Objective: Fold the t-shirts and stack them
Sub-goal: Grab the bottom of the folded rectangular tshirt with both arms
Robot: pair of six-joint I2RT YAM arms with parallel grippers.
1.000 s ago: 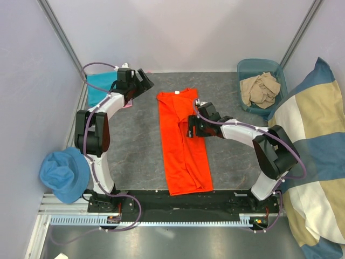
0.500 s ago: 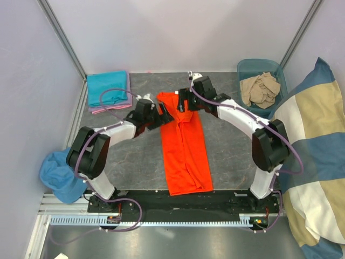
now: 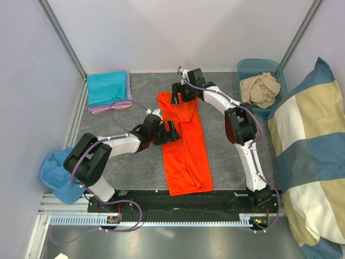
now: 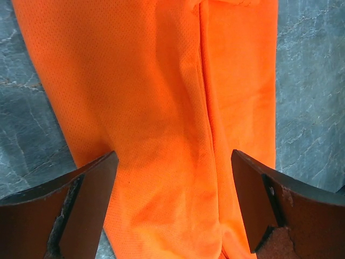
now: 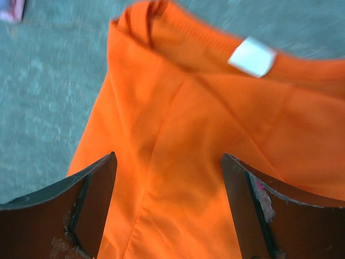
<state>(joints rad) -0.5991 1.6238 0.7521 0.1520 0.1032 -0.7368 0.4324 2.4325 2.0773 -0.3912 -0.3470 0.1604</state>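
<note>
The orange t-shirt (image 3: 186,148) lies flat as a long strip folded lengthwise, collar end far. My left gripper (image 3: 170,132) is open over the strip's left edge, near its middle. In the left wrist view (image 4: 172,208) orange cloth (image 4: 161,108) fills the gap between the fingers, with nothing held. My right gripper (image 3: 180,93) is open over the collar end. The right wrist view (image 5: 170,208) shows the collar and white neck label (image 5: 252,56) ahead of the open fingers. A folded teal shirt (image 3: 108,87) lies on a pink-lilac one (image 3: 108,109) at the far left.
A teal bin (image 3: 272,67) at the far right holds crumpled beige cloth (image 3: 260,89). A blue-and-beige cushion (image 3: 312,162) fills the right side. A blue hat (image 3: 56,172) sits at the near left. Walls enclose the left and back.
My left arm swung from the teal stack to the orange shirt's left edge. My right arm moved from the shirt's middle up to its collar end.
</note>
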